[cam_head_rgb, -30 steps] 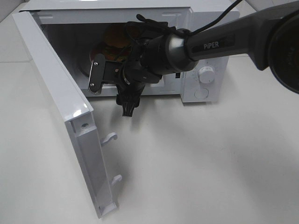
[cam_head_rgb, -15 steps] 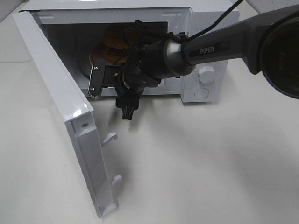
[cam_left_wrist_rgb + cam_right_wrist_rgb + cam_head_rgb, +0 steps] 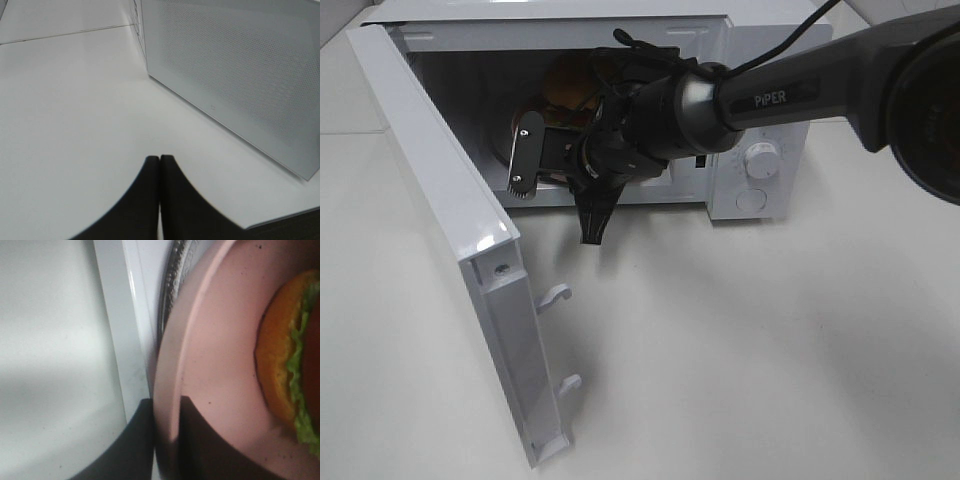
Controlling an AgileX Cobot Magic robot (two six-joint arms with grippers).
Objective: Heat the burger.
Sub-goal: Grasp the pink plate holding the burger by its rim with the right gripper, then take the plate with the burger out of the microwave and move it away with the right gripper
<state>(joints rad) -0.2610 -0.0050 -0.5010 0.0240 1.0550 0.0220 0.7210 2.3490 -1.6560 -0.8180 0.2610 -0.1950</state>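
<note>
The burger (image 3: 568,88) sits inside the microwave (image 3: 760,60) on its plate (image 3: 220,365) — the right gripper (image 3: 166,437) is pinched on the plate's rim; the door (image 3: 450,220) is open, heating not begun.

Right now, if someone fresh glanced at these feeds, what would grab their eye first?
Probably the white microwave with its door swung wide on the left, and the right gripper at its mouth, jaws closed on the rim of the pink plate. On that plate, inside the cavity, sits the burger. The left gripper is shut over bare table beside the door.
</note>
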